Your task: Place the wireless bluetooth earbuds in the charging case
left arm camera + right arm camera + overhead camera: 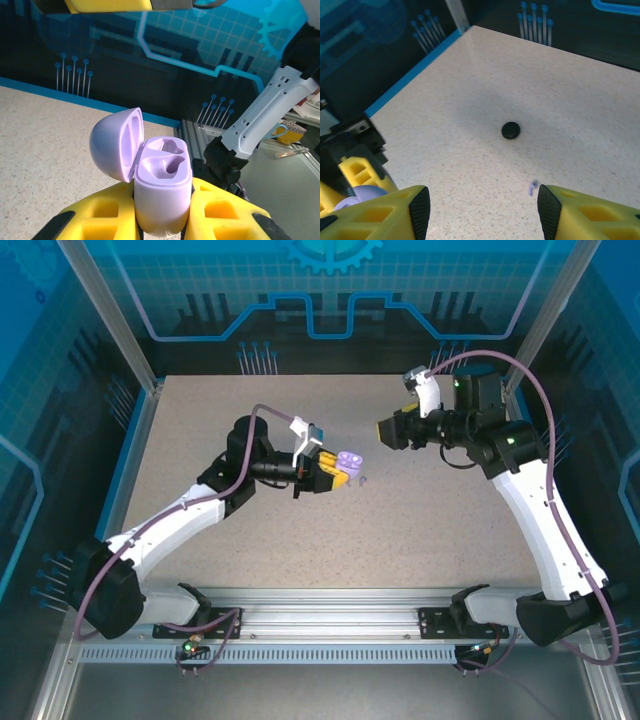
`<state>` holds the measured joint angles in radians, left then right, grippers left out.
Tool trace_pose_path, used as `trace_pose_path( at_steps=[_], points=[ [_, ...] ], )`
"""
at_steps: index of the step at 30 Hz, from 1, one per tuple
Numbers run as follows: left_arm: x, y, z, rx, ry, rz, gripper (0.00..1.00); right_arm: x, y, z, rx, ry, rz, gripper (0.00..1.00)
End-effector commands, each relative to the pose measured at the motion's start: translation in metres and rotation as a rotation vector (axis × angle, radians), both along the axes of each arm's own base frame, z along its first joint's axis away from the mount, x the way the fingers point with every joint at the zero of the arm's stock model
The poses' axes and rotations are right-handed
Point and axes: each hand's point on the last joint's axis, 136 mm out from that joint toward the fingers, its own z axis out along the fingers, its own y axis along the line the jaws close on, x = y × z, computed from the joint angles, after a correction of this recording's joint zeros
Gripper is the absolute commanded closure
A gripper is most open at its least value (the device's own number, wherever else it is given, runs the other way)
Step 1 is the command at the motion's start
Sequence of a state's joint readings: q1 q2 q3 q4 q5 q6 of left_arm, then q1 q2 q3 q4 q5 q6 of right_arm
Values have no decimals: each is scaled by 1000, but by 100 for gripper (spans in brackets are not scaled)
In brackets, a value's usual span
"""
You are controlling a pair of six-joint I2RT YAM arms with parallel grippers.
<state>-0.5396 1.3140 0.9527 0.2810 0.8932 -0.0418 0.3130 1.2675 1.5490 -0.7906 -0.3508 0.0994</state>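
Lilac charging case (pixel 162 185), open with empty sockets, sits clamped in the left gripper (pixel 335 472), while the right gripper (pixel 483 210), spread and empty, should next pinch the lilac earbud (pixel 532 188) lying near the table's (pixel 570 100) centre.

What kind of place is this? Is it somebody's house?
Probably a robot lab test booth, not a house. A left arm and a right arm are bolted to a metal rail, and the speckled table is boxed in by blue circuit-pattern walls.
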Motion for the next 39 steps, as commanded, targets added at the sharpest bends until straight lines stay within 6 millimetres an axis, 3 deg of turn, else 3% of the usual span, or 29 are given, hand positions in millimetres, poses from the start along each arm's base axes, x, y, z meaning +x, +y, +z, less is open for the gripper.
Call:
trace_pose_path(
  at_steps=[1,11,20,29,39],
  points=[
    [2,1,13,-43,-107,34,100,13,-15,-33,-31,101,-105,38],
    [16,0,-11,-70,-87,98,100,28,-20,-143,-78,383,-202,39],
    [20,5,-28,-78,-69,160,100,46,-9,-220,-103,573,-238,42],
    [18,11,-35,-73,-56,176,100,66,6,-270,-197,679,-306,49],
    [18,17,-34,-68,-46,195,100,81,19,-306,-256,748,-364,57]
  ],
)
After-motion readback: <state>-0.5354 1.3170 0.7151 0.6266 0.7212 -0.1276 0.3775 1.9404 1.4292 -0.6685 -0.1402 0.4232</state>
